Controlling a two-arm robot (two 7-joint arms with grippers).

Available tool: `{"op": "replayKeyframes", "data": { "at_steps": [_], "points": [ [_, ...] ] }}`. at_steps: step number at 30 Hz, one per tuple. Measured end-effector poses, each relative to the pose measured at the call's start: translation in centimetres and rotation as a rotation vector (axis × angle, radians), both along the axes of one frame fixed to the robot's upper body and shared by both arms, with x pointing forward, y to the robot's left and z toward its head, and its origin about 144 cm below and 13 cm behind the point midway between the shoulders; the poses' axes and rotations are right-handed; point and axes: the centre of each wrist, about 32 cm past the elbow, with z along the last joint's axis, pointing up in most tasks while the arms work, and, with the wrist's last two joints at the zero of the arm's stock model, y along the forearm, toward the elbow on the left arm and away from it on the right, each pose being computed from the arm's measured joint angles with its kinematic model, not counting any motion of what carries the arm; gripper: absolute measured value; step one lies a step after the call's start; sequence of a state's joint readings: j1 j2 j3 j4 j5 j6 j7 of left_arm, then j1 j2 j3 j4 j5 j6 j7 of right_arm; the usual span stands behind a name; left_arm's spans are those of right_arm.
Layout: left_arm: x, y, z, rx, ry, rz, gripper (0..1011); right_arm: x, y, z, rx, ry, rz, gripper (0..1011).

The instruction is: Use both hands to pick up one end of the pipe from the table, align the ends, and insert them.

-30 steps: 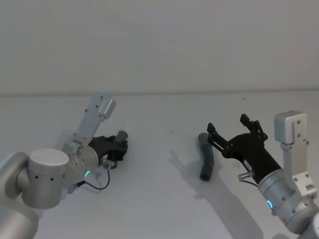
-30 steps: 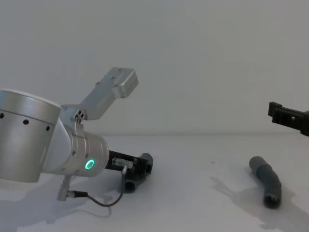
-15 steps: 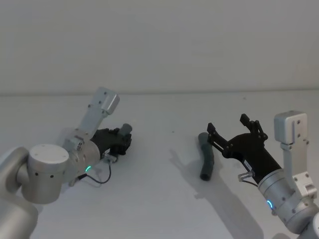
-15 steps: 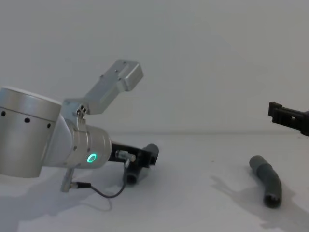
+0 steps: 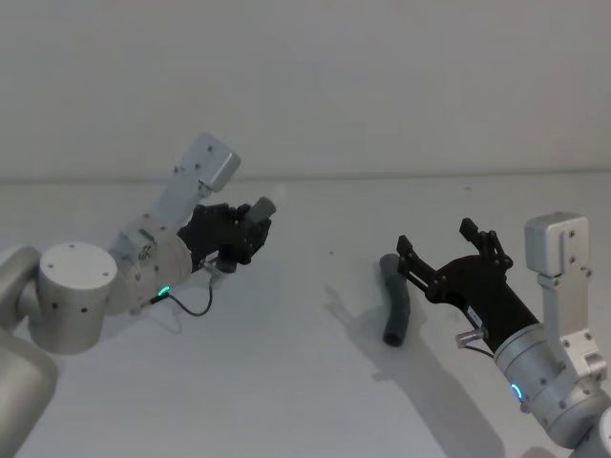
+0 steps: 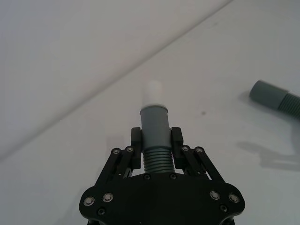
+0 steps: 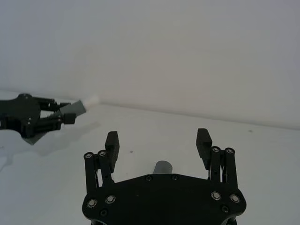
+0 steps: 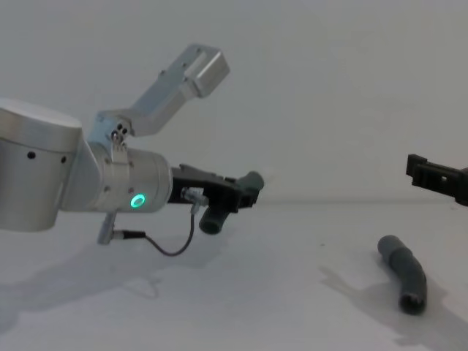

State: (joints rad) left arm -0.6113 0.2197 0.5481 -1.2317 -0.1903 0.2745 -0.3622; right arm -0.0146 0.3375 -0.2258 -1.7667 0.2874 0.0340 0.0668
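Observation:
My left gripper (image 5: 246,229) is shut on one pipe piece (image 6: 154,136) and holds it in the air above the white table (image 5: 286,382). The piece's white tip (image 6: 153,91) points forward past the fingers; from the chest the same piece (image 8: 213,219) hangs tilted. The other grey pipe piece (image 5: 394,303) lies bent on the table at the right, also seen from the chest (image 8: 406,274). Just beside and above it my right gripper (image 5: 437,240) hovers open, nothing between its fingers (image 7: 111,143), with one end of the piece (image 7: 162,167) showing under it.
A plain pale wall (image 5: 305,86) rises behind the table's far edge. A thin black cable (image 8: 172,245) loops under the left wrist.
The left gripper has lifted the white-tipped piece off the table, up and toward the middle. The right gripper and the lying piece have not moved.

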Motion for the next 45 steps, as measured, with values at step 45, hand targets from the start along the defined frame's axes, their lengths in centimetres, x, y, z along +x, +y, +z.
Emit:
{"op": "replayKeyframes", "data": {
  "at_steps": [45],
  "points": [
    [5.1,6.5,7.0,-0.027,-0.377,-0.725,339,0.0,0.0,0.0,0.0,0.0,0.0,1000]
  ]
}}
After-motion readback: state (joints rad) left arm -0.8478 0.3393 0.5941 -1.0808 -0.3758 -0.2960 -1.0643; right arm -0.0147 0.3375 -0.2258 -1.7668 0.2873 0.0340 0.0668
